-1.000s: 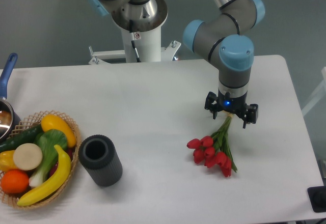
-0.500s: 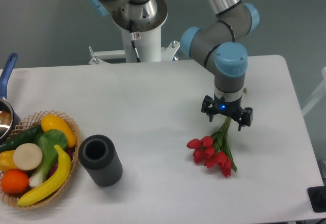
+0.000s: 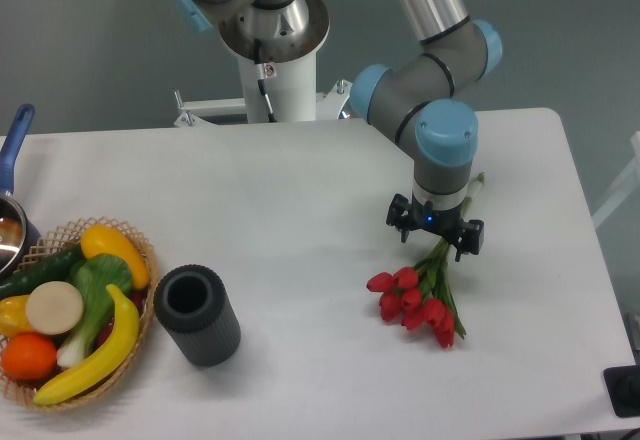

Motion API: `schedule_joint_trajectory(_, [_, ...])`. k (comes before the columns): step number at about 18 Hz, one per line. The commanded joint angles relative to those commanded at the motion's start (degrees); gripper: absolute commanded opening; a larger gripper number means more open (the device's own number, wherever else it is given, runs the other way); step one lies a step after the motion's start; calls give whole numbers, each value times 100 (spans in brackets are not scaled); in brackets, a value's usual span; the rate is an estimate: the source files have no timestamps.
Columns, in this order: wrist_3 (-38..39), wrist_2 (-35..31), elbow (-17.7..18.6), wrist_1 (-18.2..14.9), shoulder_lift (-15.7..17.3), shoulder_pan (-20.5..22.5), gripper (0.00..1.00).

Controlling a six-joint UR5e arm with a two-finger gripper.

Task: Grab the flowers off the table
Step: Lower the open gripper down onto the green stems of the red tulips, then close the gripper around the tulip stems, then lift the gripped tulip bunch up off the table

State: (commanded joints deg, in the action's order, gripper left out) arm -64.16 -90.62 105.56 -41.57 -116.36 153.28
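Observation:
The flowers, a small bunch of red tulip buds with green stems, lie on the white table at the right of centre. The buds point toward the front and the stems run back and to the right. My gripper points straight down over the middle of the stems, just behind the buds. Its jaws are spread, one on each side of the stems. The stem part under the gripper is hidden, and the stem tip shows behind the wrist.
A black cylinder stands front left of centre. A wicker basket of fruit and vegetables sits at the left front edge. A pan with a blue handle is at the far left. The robot base stands behind the table.
The gripper has shifted a little to the left along the stems. The flowers lie where they were.

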Motion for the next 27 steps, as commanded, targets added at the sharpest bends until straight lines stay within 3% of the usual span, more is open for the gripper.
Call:
schedule_joint_trajectory(5, [-26, 0, -114, 9, -123, -44, 100])
schedule_joint_trajectory(6, [-35, 0, -140, 9, -158, -44, 96])
schedule_joint_trajectory(7, [-35, -9, -149, 9, -176, -53, 76])
schedule_joint_trajectory(14, [465, -9, -88, 70, -36, -79, 0])
schedule_joint_trajectory(22, [475, -272, -158, 44, 342, -53, 0])
schedule_joint_trajectory(27, [501, -255, -517, -148, 474, 96, 0])
